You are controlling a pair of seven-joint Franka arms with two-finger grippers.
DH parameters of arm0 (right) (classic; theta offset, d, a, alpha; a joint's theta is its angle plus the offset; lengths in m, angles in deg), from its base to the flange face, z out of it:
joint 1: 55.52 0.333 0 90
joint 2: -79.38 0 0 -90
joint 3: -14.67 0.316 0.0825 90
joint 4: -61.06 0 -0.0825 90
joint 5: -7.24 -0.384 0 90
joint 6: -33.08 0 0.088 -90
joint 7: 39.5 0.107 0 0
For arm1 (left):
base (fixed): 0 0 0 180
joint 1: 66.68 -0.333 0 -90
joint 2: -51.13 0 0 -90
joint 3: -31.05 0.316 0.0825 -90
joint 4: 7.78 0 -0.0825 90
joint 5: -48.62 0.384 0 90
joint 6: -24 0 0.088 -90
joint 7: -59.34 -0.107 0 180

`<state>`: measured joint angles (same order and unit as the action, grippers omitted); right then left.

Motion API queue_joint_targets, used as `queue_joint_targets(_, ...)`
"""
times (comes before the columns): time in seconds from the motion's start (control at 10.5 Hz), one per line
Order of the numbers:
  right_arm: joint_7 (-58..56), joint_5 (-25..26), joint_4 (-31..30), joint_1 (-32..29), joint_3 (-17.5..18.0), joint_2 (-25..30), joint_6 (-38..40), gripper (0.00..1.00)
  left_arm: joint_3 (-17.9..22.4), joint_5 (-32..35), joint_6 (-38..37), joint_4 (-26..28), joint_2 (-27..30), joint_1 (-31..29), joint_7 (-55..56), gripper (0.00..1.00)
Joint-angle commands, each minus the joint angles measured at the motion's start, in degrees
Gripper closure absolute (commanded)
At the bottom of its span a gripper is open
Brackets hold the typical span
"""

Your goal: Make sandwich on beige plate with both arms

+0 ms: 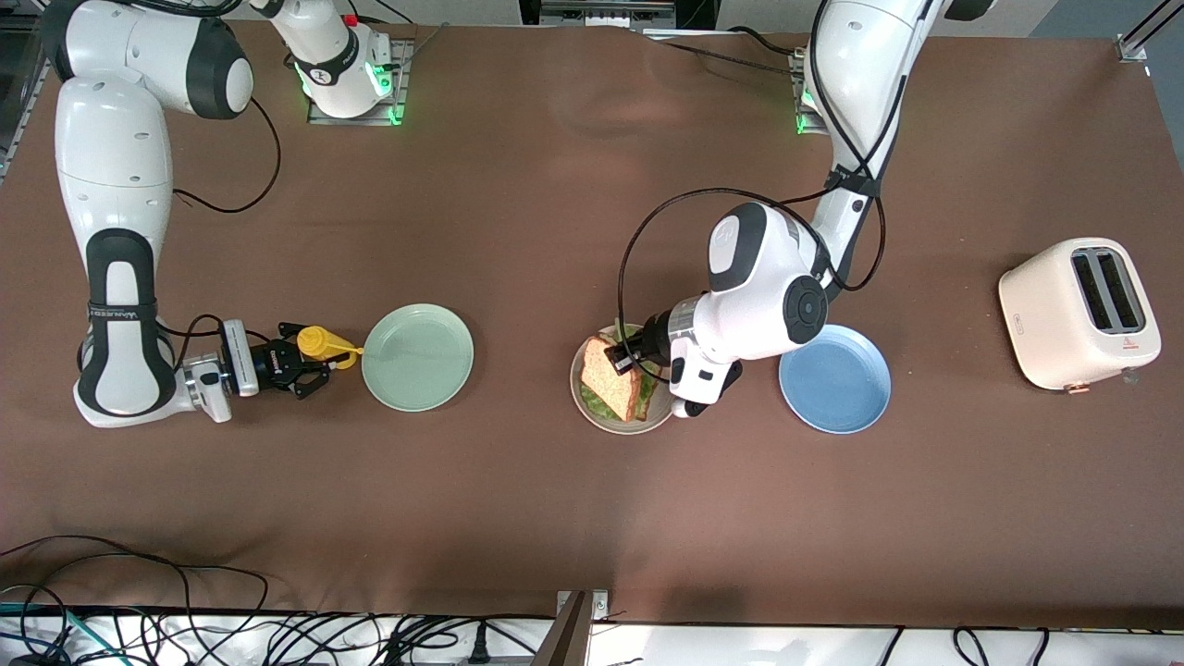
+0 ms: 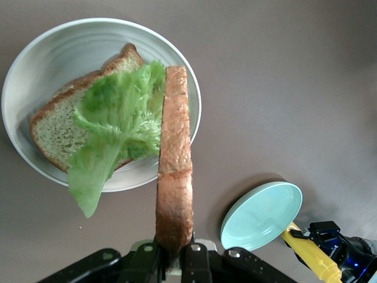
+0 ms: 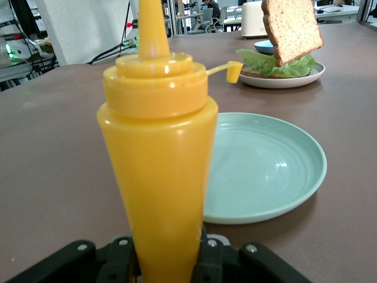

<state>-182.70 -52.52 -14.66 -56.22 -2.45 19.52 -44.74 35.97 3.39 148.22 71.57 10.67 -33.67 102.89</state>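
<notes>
Partly assembled sandwich on the beige plate (image 1: 592, 413), which lies on the brown tabletop (image 1: 592, 518) between the mint-green plate (image 1: 417, 356) and the blue plate (image 1: 835, 378). A bottom bread slice (image 2: 56, 127) lies flat in the plate, and a ruffled lettuce leaf (image 2: 115, 127) rests on it, one end drooping over the plate's rim. The top bread slice (image 2: 174, 171) is not yet laid: the left end effector (image 1: 618, 356) is clenched on one edge of it and holds it on edge over the plate, above the lettuce at the side toward the mint-green plate. The slice appears clear of the lettuce in the right wrist view, though contact at its lower edge cannot be ruled out.

The right end effector (image 1: 301, 365) sits low beside the mint-green plate, toward the right arm's end of the tabletop, with its fingers on either side of an upright yellow squeeze bottle (image 3: 156, 153); the bottle's cap hangs open on its tether. Whether it grips the bottle firmly or is loosening cannot be told. A cream toaster (image 1: 1080, 314) stands well apart at the left arm's end of the tabletop, its slots empty.

Progress, as judged: base and filling are in place; what remains is to tip the top slice flat onto the lettuce, release it, and withdraw the arm. No sauce is visible on the lettuce or bread.
</notes>
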Motion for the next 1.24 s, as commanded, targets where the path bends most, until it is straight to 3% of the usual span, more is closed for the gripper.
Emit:
queue_joint_targets(0.0,-1.29,-0.54,1.27,-1.24,0.16,-0.70,0.22,0.56,0.44,-2.23,4.08,-1.04,-1.98,0.73,-0.65,1.00)
queue_joint_targets(0.19,-1.12,-0.54,1.36,-1.24,-0.45,-0.61,0.22,0.40,0.44,-2.23,4.18,-1.04,-2.07,0.82,-0.65,1.00)
queue_joint_targets(0.29,-0.68,-0.54,1.36,-1.15,-0.72,-0.53,0.22,0.00,0.44,-2.23,4.10,-0.95,-2.07,0.82,-0.74,1.00)
queue_joint_targets(0.48,3.51,2.78,1.45,-1.15,-1.33,0.17,0.13,0.00,0.44,-2.23,2.09,-0.16,-1.72,0.64,-0.74,1.00)
queue_joint_targets(0.67,8.95,7.34,1.28,-1.24,-1.42,2.97,-0.13,0.00,0.44,-1.53,-4.66,-0.07,-1.72,-0.23,-0.65,1.00)
queue_joint_targets(0.86,17.56,16.03,-1.08,-1.15,-0.99,11.12,-4.94,0.00,0.62,-1.35,-8.81,0.80,-1.81,-1.28,-0.92,0.98)
queue_joint_targets(1.15,33.36,26.33,-4.86,-1.15,2.87,22.46,-9.07,0.00,0.62,-1.35,-10.32,0.98,-1.90,-2.43,-1.09,0.75)
